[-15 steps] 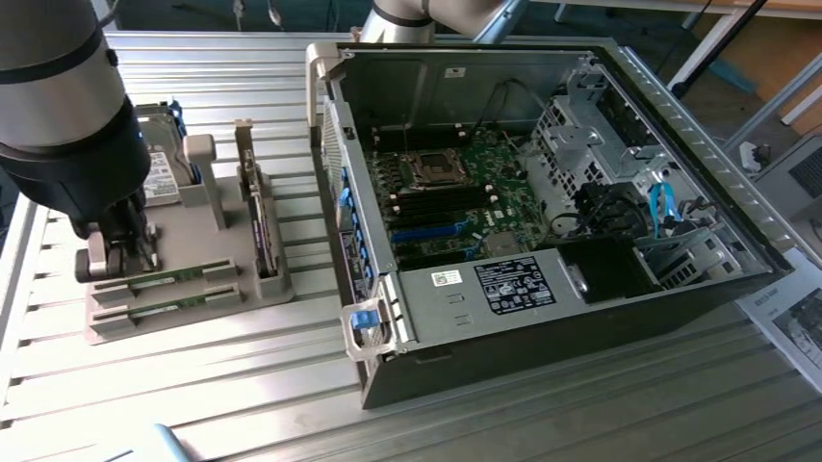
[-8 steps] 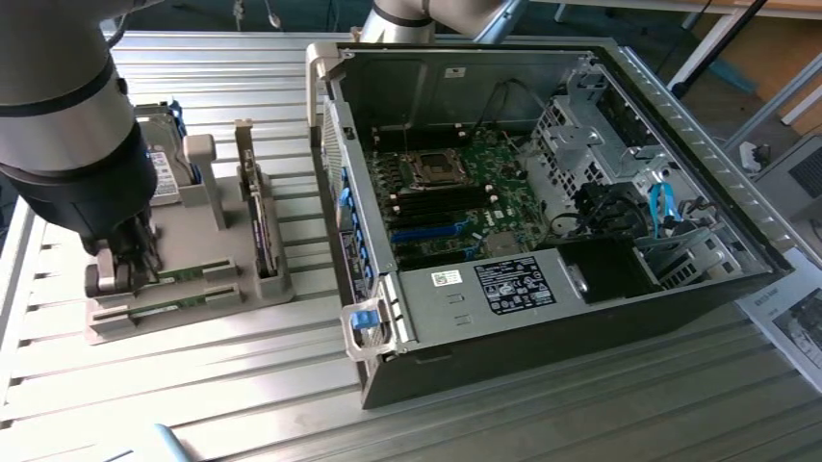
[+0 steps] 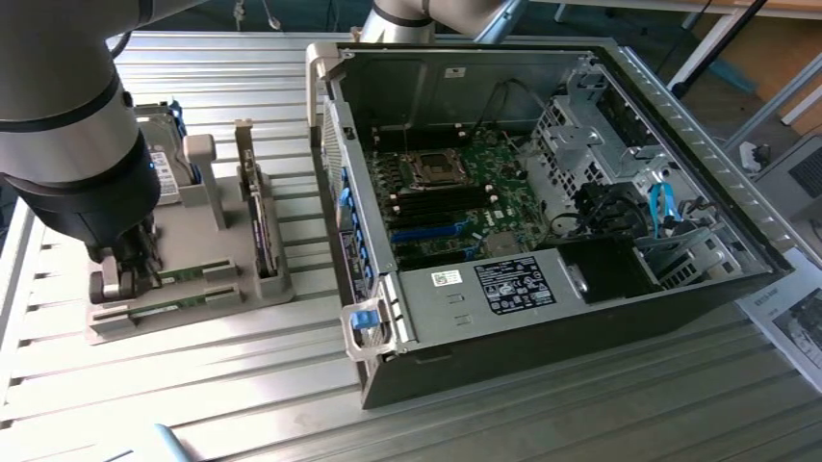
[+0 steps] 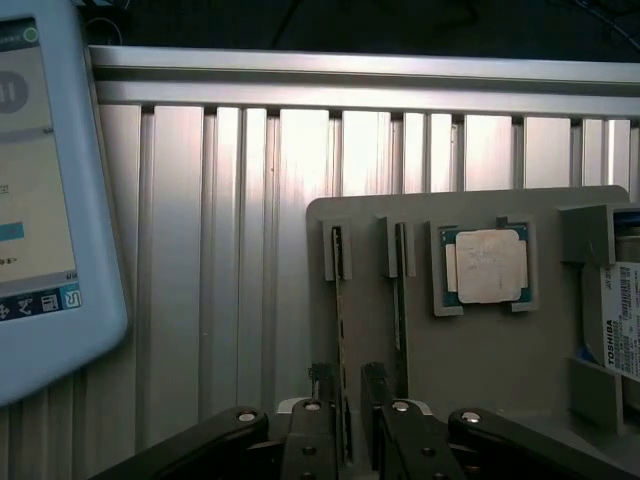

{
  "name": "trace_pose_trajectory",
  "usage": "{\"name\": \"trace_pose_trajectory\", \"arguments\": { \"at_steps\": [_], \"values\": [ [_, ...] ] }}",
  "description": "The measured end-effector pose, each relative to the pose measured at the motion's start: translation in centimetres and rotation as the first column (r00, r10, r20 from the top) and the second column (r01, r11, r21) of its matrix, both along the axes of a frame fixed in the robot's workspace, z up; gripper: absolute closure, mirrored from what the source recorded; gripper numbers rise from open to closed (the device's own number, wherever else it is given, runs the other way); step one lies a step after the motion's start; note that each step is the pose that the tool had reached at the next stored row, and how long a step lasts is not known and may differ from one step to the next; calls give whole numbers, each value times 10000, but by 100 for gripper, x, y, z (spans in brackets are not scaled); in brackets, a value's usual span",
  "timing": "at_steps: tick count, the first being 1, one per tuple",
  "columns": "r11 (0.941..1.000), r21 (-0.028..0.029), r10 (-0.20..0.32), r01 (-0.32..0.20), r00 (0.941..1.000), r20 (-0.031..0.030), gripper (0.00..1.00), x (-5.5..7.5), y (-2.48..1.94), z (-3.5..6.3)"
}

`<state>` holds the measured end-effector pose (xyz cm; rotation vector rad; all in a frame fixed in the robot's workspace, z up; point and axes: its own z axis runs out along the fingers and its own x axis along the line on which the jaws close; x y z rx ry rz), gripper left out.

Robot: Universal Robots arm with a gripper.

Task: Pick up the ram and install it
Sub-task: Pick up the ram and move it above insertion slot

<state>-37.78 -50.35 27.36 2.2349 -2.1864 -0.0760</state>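
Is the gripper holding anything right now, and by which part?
Nothing looks held yet. The gripper is open, astride one end of a ram standing in its holder, not clamped on it.

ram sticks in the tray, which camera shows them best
The wrist view: both ram sticks run edge-on in their tray slots, one between the open claw fingers. The exterior view gives green slivers of them beside the arm.
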Motion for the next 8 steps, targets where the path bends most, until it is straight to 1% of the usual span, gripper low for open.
{"name": "trace_pose_trajectory", "arguments": {
  "at_steps": [3, 8],
  "values": [
    [10000, 3, 2, -2, 10000, 4, 75, 18, 0, -2],
    [10000, 1, 0, 0, 10000, 1, 75, 113, 0, -1]
  ]
}}
